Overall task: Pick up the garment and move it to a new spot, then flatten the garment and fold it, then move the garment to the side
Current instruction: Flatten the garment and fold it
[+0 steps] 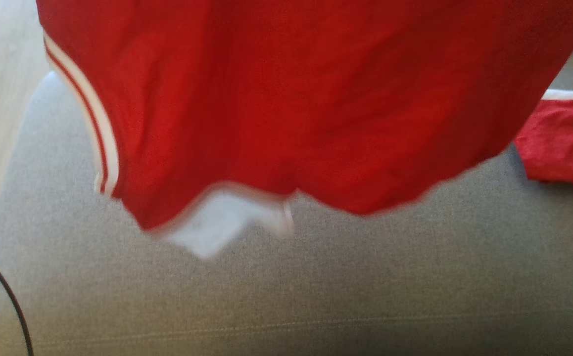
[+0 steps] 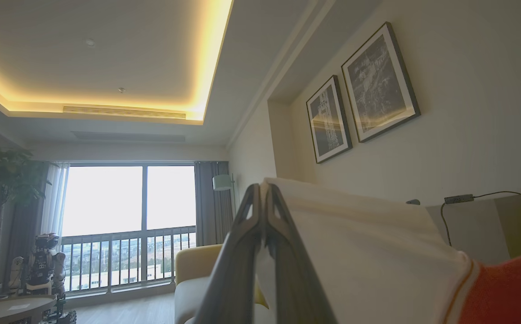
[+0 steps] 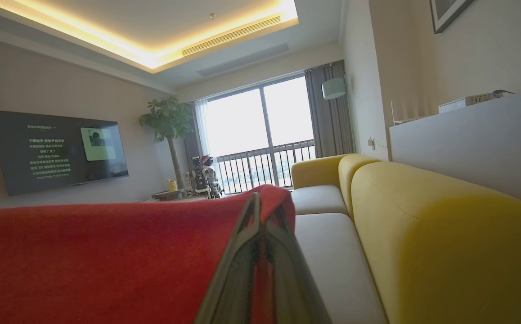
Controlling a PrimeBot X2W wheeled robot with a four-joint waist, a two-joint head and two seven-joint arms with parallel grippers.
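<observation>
Left gripper (image 2: 262, 186) clenched on garment's white part. Right gripper (image 3: 258, 198) clenched on its red edge. Garment (image 1: 286, 99) hangs above grey cushion (image 1: 316, 296), top cut off, lower white patch blurred. Red cloth (image 1: 563, 143) at right, cropped by frame. TV (image 3: 58, 150) text: too small to read.

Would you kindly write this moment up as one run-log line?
left gripper: shut on red garment, white part | right gripper: shut on red garment | red garment: held up over grey seat cushion
</observation>
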